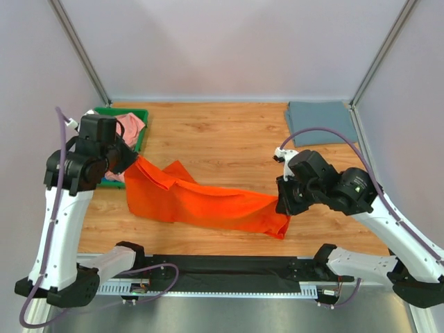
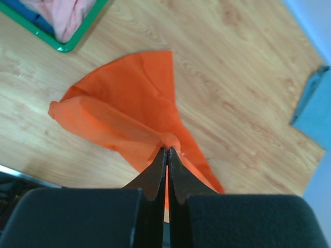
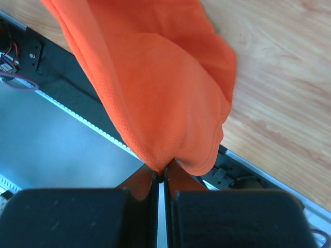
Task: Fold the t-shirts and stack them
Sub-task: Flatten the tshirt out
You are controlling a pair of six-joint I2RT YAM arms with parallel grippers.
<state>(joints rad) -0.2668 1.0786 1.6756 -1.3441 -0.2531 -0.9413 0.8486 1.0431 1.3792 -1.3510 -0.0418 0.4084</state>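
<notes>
In the top view, the orange t-shirt (image 1: 201,198) is stretched as a sagging band across the lower middle of the frame. It runs between the left gripper (image 1: 130,163) at centre left and the right gripper (image 1: 283,202) at centre right, and its lower edge appears to trail on the wooden table (image 1: 222,132). Both sets of fingertips are hidden behind wrists and cloth there, so we cannot read the grip from above.

The wrist views settle it. In the left wrist view, the two dark fingers (image 2: 155,175) are pressed together at bottom centre, pinching a bunched point of orange cloth. The rest of the shirt fans out over the boards toward the upper left. In the right wrist view, the fingers (image 3: 145,182) are likewise closed on a gathered edge. From there the shirt fills the upper middle of the frame, hanging over the black rail (image 3: 57,77) at the table's edge.

Only the top view shows the folded grey-blue t-shirt (image 1: 320,114) whole, at upper right on the table; the left wrist view catches just a corner of it at the right edge. The green tray (image 1: 142,118) sits at upper left with the pink t-shirt (image 1: 128,128) in it. The left wrist view adds a strip of blue cloth (image 2: 26,8) beside the pink.
</notes>
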